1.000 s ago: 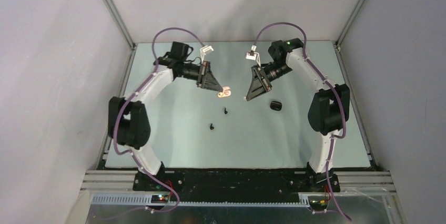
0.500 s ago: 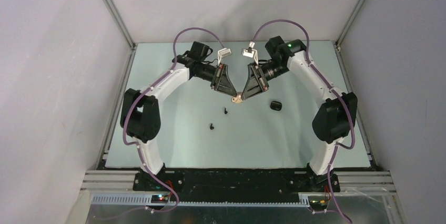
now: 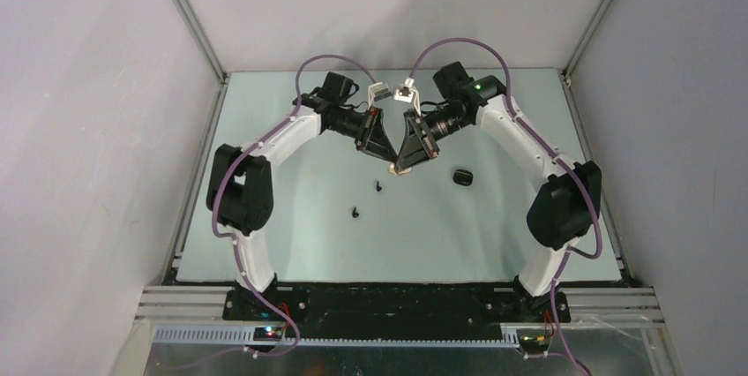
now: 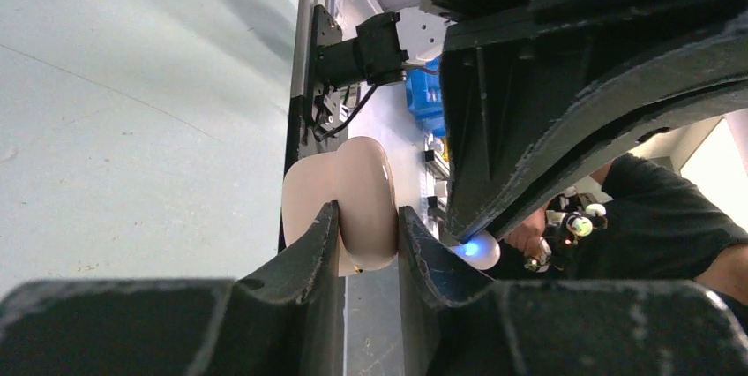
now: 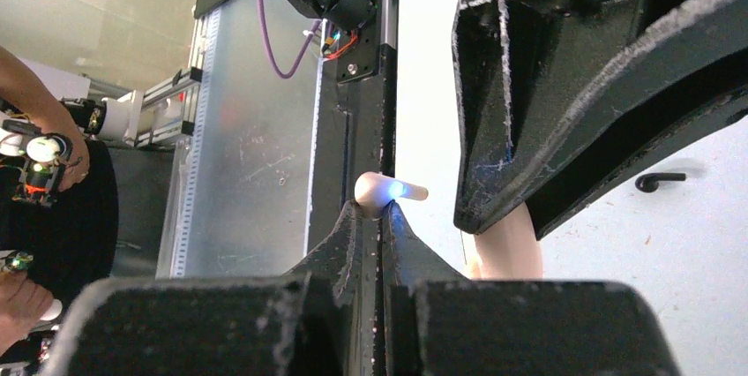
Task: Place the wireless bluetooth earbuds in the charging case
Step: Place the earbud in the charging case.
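My left end effector (image 4: 368,214) is clamped around the cream charging case (image 4: 353,173) and my right end effector (image 5: 371,210) pinches one cream earbud (image 5: 385,189) just beside it, not yet seated, while two black earbuds (image 3: 378,186) and a black case (image 3: 463,176) lie on the surface (image 3: 494,226).

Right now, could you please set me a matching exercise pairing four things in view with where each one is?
1 cream case
2 cream earbud
3 black case
4 black earbuds

A on the table, left of the black case
B pinched in the right gripper
C on the table, farthest right
D clamped in the left gripper

Pairs: 1-D, 2-B, 3-C, 4-A
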Controlling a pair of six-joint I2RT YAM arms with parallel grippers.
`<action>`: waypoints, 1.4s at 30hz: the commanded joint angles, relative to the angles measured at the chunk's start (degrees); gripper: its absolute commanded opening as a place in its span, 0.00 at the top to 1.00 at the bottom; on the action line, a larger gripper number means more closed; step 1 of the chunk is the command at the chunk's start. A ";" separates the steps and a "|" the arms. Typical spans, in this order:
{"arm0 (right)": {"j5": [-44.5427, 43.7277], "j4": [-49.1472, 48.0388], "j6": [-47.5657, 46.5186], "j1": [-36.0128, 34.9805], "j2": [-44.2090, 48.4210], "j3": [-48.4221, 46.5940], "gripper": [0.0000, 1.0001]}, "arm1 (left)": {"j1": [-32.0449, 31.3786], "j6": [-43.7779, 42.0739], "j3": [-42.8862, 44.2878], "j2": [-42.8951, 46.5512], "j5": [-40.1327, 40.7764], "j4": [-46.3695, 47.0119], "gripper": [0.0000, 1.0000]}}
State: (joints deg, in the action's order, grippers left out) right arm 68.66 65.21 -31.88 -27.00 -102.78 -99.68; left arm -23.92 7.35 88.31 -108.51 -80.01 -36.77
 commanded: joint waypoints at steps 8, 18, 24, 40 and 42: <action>-3.94 -3.79 2.23 -0.92 3.31 0.98 1.00 | 0.02 4.63 0.77 -0.78 -4.35 2.02 1.00; -6.01 -3.76 0.85 -1.56 3.69 2.00 0.99 | 0.04 5.37 0.70 -0.77 -4.75 2.72 1.00; -6.87 -4.50 0.35 -1.90 3.90 2.31 0.99 | 0.10 5.77 1.12 -1.37 -5.99 2.87 1.00; -8.72 -6.73 -0.78 -1.48 7.55 4.53 0.99 | 0.19 6.26 1.42 -2.06 -6.83 2.92 1.00; -8.88 -6.60 -0.82 -1.47 7.46 4.88 0.99 | 0.11 6.23 1.50 -2.09 -6.84 2.90 1.00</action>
State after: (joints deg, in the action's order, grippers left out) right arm 60.34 59.18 -31.40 -28.53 -97.27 -94.94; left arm -23.92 12.71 88.31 -110.65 -84.36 -34.83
